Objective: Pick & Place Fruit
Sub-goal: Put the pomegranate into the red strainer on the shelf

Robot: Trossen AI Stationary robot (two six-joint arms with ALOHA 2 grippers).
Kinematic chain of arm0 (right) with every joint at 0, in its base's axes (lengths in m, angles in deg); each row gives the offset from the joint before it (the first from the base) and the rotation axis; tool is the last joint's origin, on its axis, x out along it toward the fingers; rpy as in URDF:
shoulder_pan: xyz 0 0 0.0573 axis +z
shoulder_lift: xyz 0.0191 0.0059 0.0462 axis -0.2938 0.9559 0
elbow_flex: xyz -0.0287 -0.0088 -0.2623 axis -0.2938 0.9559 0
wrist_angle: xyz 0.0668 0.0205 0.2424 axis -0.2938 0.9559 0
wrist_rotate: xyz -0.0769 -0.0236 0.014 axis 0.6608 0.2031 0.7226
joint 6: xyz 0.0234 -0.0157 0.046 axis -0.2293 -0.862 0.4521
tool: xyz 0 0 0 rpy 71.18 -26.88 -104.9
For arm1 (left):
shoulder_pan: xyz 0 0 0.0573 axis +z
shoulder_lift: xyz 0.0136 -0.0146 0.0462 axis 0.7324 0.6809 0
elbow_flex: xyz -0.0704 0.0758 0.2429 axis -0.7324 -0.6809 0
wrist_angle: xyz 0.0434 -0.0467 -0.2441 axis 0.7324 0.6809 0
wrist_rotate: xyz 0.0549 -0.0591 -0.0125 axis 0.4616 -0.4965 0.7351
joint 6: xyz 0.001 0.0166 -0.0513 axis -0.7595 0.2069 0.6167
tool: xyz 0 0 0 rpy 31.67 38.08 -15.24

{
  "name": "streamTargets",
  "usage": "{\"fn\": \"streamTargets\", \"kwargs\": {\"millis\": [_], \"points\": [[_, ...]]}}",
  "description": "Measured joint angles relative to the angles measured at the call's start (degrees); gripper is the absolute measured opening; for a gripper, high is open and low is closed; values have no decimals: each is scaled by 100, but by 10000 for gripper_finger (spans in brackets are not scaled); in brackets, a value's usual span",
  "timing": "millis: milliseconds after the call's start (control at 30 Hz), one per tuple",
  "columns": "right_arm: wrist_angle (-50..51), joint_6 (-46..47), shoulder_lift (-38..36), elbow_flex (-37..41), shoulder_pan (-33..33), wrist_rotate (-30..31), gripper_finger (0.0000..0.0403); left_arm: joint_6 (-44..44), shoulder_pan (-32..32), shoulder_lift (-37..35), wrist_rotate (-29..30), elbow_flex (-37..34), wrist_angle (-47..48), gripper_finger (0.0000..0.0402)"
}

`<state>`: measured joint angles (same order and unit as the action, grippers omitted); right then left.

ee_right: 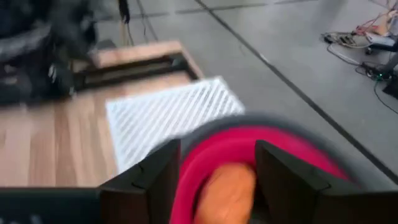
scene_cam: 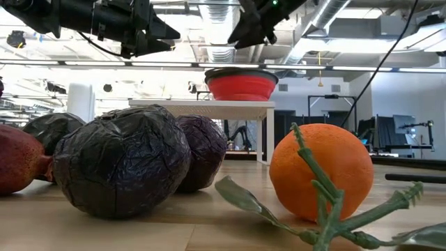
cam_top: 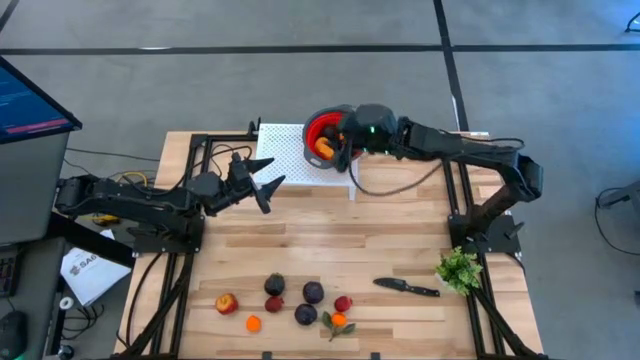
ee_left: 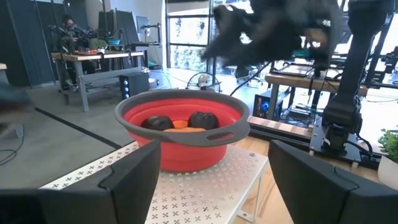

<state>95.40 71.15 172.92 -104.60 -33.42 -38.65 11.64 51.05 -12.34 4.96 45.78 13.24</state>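
Three fruit pieces (ee_left: 179, 122) already lodged in red bowl (cam_top: 322, 131); eight fruit (cam_top: 286, 303) left on table (cam_top: 330, 235). Right gripper (cam_top: 337, 140) held spread above bowl, empty. Left gripper (cam_top: 268, 178) parked nearby, fingers parted.

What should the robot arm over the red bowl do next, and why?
Probably lift away and swing back toward the fruit. The right pincer hangs open above the red collapsible bowl, where an orange elongated fruit already lies, while loose pieces like the round orange with green leaves wait on the wooden table.
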Motion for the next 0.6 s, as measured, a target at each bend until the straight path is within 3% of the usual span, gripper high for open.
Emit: {"fn": "streamTargets", "kwargs": {"millis": [133, 300, 500, 600], "points": [[-494, 37, -103, 823, 547, 442, 171, 0, 0, 0, 0, 0, 17, 290], [-1298, 179, -298, 1594, 1272, 472, 144, 49, -61, 0, -3, 0, 31, 290], [-883, 284, -312, 1683, 2176, 409, 119, 346, -221, -2, -343, 0, 112, 290], [-721, 285, -194, 1677, 2541, -53, 109, 566, -338, -2, -601, 0, 138, 290]]}}
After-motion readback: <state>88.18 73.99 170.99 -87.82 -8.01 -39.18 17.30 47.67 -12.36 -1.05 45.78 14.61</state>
